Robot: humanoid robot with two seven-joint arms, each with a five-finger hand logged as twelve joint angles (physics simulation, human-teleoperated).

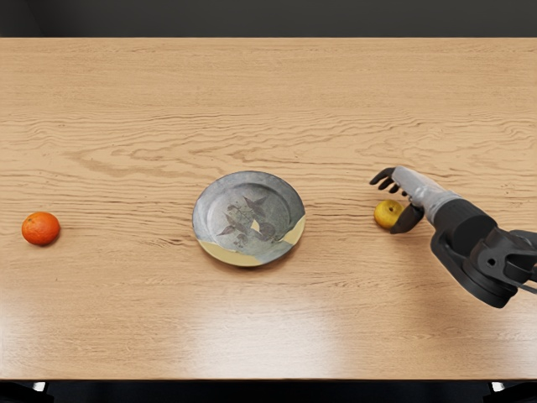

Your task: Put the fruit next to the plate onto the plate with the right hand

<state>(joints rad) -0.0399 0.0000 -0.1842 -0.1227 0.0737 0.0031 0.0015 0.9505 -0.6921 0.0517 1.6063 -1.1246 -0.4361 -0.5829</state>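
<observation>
Yellow fruit (387, 213) right of plate (248, 218)

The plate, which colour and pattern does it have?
Grey plate with darker bird-like figures and a pale yellow lower edge; head view.

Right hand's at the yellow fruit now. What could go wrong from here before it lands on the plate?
1. The right hand is open, its fingers reaching past the small round yellow fruit; closing off-centre could knock it rolling along the table.
2. The plate lies well away from the fruit; a weak grasp might drop it on the way.
</observation>
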